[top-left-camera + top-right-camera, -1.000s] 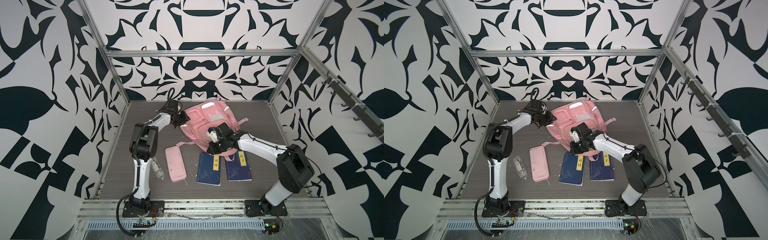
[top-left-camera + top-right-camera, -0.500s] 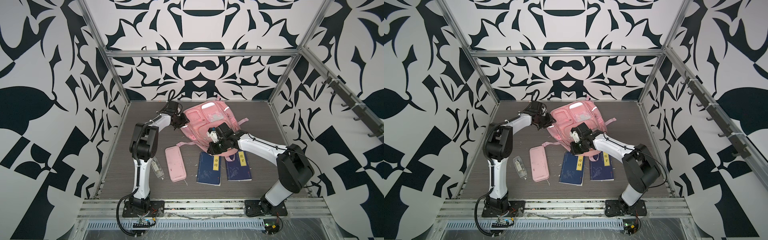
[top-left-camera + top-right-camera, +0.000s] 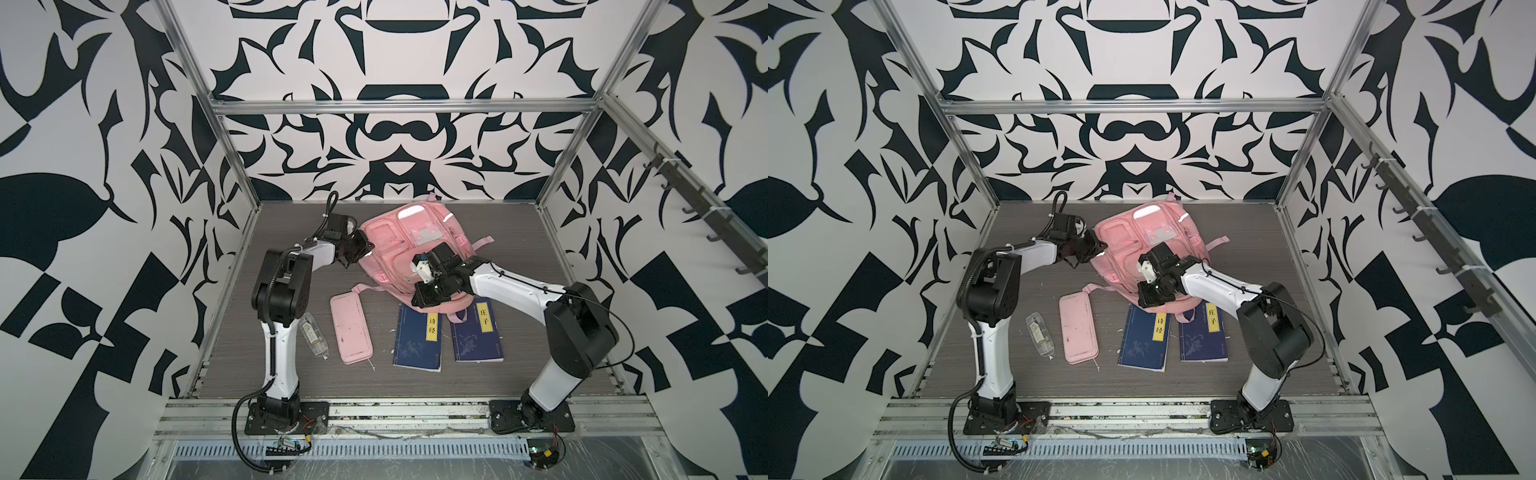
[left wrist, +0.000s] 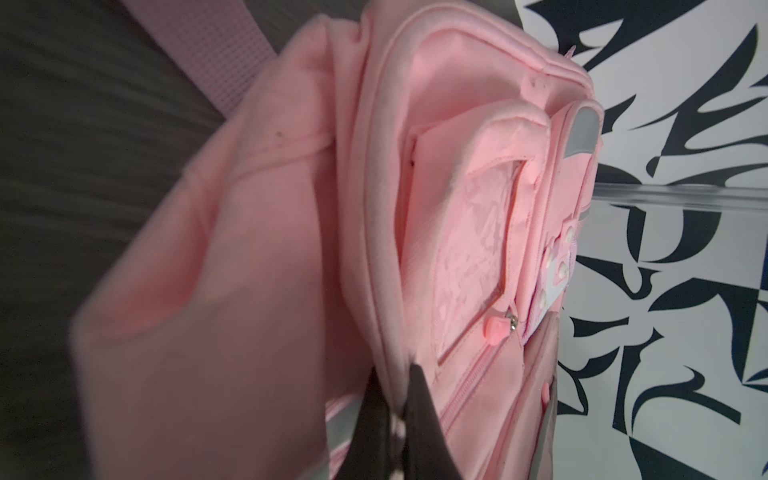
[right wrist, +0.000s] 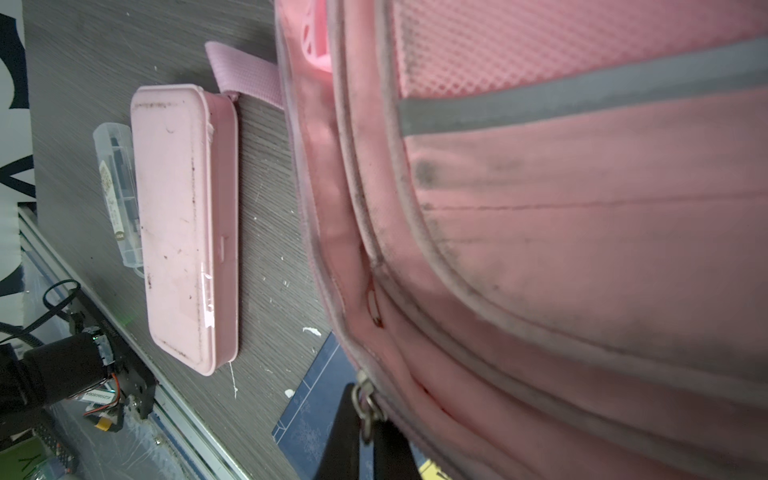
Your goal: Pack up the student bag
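Pink bag [image 3: 409, 245] face-up toward the back of the bench [image 3: 374, 382], near edge overlapping the tops of two blue books [image 3: 419, 336]. Left end effector [image 4: 395, 399] pinched together on the piping of the bag's side, likely as an anchor against sliding and for a taut zip line. Right end effector [image 5: 368, 432] closed on a metal zip pull [image 5: 362, 392] at the bag's near edge (main compartment, by the look of it), placed to draw the zip open. Two-handed hold probably needed because of the soft, slack fabric. Pencil case [image 3: 350, 326] and clear tube [image 3: 313, 334] flat in front, well clear of both arms, apparently laid out for loading after opening. Nothing yet visibly inside; packing judged barely begun.
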Controlling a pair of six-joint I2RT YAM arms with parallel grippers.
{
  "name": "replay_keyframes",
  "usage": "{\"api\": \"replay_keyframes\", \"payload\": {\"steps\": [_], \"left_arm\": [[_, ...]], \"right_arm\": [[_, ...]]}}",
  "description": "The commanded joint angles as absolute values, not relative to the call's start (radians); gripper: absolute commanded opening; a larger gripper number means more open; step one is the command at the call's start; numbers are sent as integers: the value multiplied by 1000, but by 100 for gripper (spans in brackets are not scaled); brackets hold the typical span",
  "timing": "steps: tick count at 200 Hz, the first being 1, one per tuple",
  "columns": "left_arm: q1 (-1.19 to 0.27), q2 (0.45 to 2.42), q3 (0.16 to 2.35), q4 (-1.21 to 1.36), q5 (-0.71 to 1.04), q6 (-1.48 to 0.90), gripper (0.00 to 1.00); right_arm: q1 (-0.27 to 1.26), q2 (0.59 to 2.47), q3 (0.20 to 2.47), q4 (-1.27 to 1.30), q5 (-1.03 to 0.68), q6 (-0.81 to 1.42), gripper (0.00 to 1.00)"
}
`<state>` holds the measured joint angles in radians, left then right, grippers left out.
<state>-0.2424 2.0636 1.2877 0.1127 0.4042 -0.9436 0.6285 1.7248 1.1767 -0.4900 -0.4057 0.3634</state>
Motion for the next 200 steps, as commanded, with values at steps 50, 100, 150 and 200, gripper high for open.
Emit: {"api": "replay_keyframes", "payload": {"steps": [50,100,150,200], "left_arm": [[-221,1932,1014,562,273,-1244,0],[-221,1937,1054,583,283,-1259,0],[-221,1942,1064,593,291,-1265,0],[-220,1938,1070,584,296,-1262,0]], "right_arm": [[696,1905,1417,-503,-439,348,0],[755,1999,1515,-505,-451,375,0],[785,2100,1600,-462,-469,440,0],[788,2181,1731,-440,-480,477,0]]}}
